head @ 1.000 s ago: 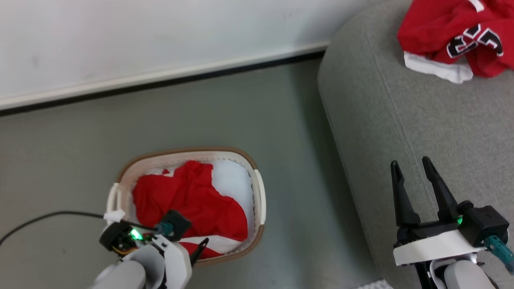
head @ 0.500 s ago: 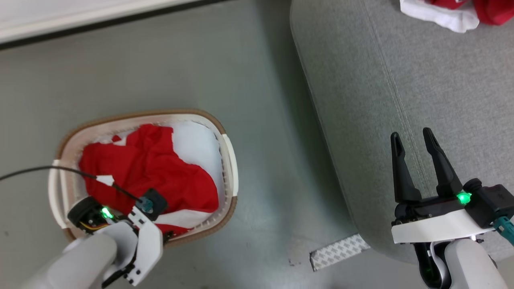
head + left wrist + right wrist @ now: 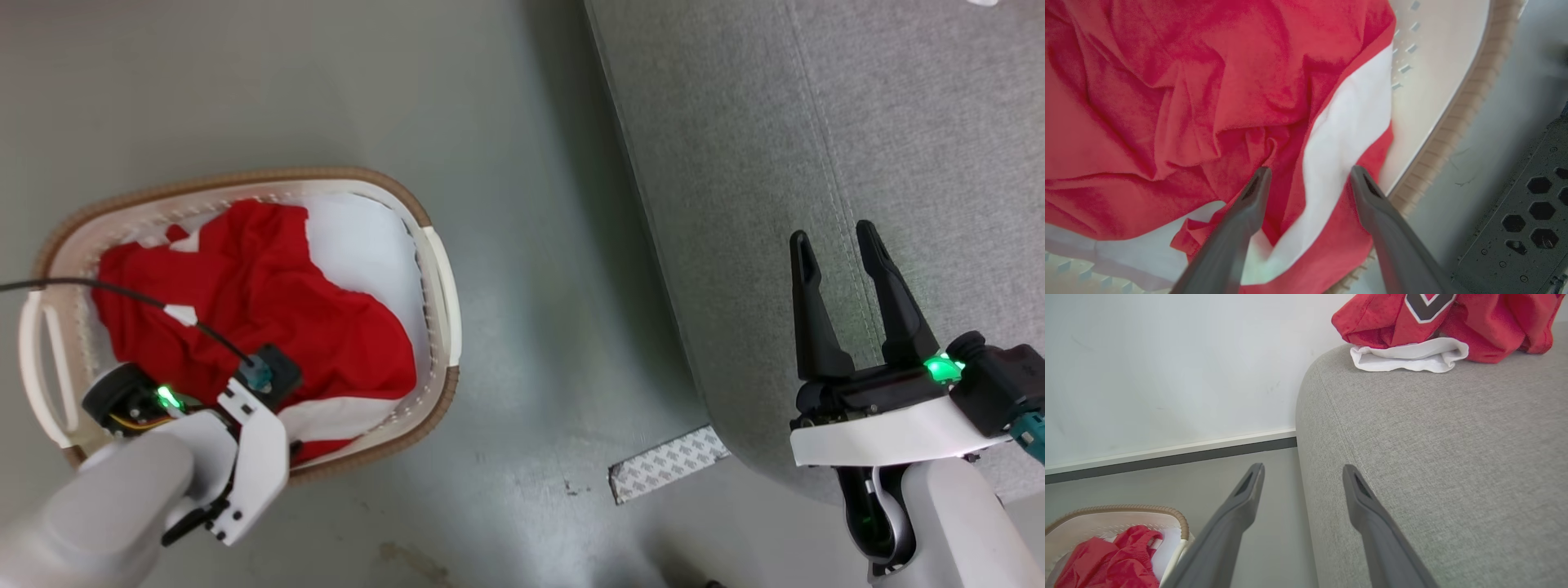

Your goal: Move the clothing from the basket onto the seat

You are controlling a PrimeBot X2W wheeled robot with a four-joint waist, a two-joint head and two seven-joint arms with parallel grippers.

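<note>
With the left fingers [image 3: 1237,228] spread empty over the clothing [image 3: 1167,102] in the basket [image 3: 1457,118], I thought they should sink deep around the bunched cloth between them before clenching.

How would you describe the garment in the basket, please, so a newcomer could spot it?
Left of the big grey sofa stands an oval white basket with a brown rim. The crumpled red garment inside shows a broad white stripe; the sofa garment bears a black mark.
</note>
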